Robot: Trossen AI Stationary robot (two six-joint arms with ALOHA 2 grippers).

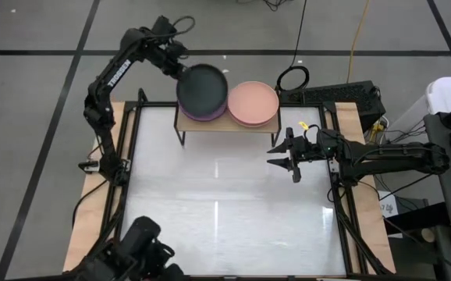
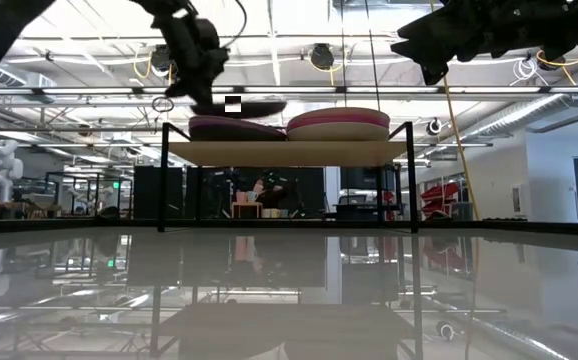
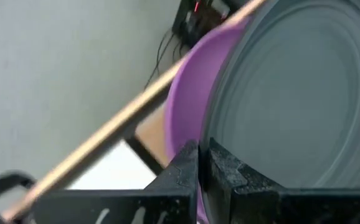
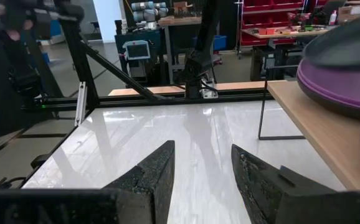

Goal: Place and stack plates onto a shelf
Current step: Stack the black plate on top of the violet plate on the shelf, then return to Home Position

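A black plate [image 1: 203,87] hangs over the purple plates [image 1: 202,115] stacked on the left half of the light-wood shelf [image 1: 224,126]. My left gripper [image 1: 180,69] is beyond the shelf's far left corner and is shut on that plate. On the right half a salmon pink plate [image 1: 253,102] tops a second stack, with a beige one [image 2: 337,131] lowest in the low view. My right gripper [image 1: 288,154] is open above the table, near the shelf's right end, holding nothing. My left gripper pinches the black plate's rim [image 3: 212,134] at its far left edge between two fingers, one on the upper face and one under it. The fingers [image 3: 186,165] come slanting from the far left. The plate [image 2: 254,104] sits nearly level just above the purple stack [image 2: 224,128]; whether they touch, I cannot tell.
The white table top [image 1: 225,211] stretches from the shelf to the near edge. Black frame rails [image 1: 128,156] run along the table's left and right sides. Cables and a dark box [image 1: 342,95] lie beyond the far right corner. A third dark arm [image 1: 140,250] shows at the near left edge.
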